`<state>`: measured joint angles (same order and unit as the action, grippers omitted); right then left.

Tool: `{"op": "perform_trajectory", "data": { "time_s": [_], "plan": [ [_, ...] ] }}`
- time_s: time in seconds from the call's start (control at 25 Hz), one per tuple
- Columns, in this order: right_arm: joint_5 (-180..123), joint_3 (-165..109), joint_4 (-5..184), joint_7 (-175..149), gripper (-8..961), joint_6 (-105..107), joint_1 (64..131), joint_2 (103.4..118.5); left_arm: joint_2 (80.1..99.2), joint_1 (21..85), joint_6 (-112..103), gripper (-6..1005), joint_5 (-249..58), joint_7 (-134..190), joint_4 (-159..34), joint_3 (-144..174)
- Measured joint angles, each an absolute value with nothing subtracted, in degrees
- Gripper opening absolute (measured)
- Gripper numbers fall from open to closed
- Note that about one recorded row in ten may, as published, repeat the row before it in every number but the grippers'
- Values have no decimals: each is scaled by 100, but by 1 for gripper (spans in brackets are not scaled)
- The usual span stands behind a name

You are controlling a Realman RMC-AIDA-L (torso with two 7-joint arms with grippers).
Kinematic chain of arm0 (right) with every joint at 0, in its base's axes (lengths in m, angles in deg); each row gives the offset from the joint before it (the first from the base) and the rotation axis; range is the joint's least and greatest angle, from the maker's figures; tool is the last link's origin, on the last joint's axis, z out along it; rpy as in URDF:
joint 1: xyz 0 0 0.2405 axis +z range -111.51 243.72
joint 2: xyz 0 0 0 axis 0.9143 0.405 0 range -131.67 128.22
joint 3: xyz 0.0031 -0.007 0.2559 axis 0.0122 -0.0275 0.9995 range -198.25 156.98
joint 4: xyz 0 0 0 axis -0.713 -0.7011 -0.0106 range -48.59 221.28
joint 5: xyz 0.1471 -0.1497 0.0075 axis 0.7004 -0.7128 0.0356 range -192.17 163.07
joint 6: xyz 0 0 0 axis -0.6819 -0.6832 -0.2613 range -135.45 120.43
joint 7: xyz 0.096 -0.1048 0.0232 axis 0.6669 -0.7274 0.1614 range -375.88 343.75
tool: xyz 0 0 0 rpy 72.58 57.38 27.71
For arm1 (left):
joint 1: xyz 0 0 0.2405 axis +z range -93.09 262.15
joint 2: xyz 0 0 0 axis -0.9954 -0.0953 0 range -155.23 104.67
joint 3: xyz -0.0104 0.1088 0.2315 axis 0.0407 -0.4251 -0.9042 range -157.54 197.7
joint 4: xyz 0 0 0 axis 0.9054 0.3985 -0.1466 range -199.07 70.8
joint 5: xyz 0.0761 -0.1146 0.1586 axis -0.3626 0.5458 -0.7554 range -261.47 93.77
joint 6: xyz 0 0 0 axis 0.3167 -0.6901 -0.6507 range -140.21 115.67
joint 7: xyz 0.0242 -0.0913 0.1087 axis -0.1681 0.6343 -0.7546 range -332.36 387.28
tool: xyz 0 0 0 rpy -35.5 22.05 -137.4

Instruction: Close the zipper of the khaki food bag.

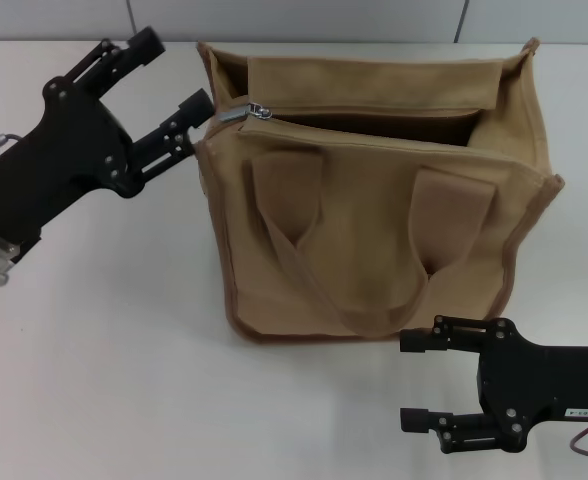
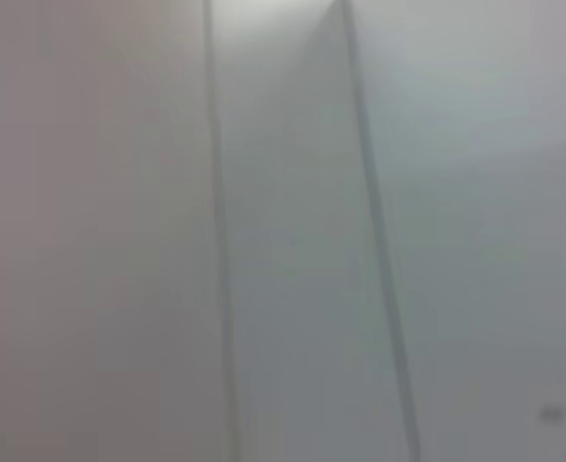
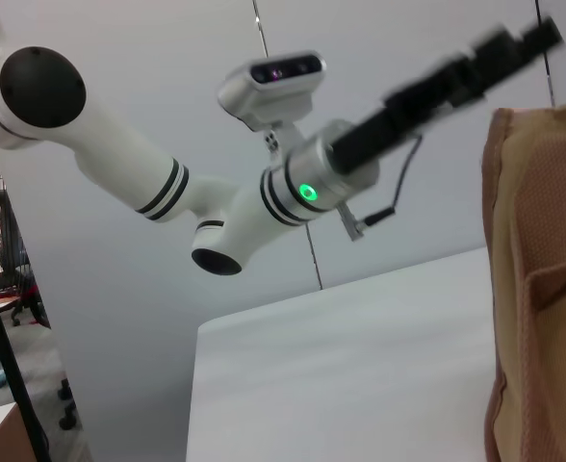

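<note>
Head view: white table (image 1: 104, 350), khaki food bag (image 1: 374, 250) upright at centre, mouth gaping, interior dark. Zipper (image 1: 246, 111) slider at bag's left end, just beside spread-fingered left gripper (image 1: 179, 70). Right gripper (image 1: 414, 380) near bag's front base, fingers apart, holding nothing.
Left wrist view: blurred grey wall only.
Right wrist view: bag edge, left arm above table.

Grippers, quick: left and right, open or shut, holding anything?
Left gripper: jaws open, empty, beside the silver metal zipper slider on the boxy khaki canvas bag.
Right gripper: jaws open, empty, near the bag's front.

bag (image 1: 374, 250) mid-table (image 1: 104, 380), left claw (image 1: 174, 75) behind-left, right claw (image 1: 414, 380) front-right
</note>
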<state>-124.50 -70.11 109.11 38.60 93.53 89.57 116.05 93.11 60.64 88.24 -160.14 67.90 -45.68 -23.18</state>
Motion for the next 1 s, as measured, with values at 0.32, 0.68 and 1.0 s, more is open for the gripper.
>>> {"op": "perform_trajectory", "data": {
  "time_s": [0.32, 0.68, 1.0],
  "plan": [
    [-12425, -7003, 10896, 3860, 775, 9357, 8957, 11598, 9276, 6236, 8152, 756, -16015, 6650, -4560, -2098],
    [-12410, -7003, 10902, 3860, 776, 9318, 8960, 11588, 9106, 6444, 8084, 754, -16902, 6707, -4552, -2114],
    [-12411, -7002, 10901, 3865, 776, 9306, 8999, 11592, 9285, 6324, 7705, 752, -17015, 6377, -4530, -2183]
  ]
}}
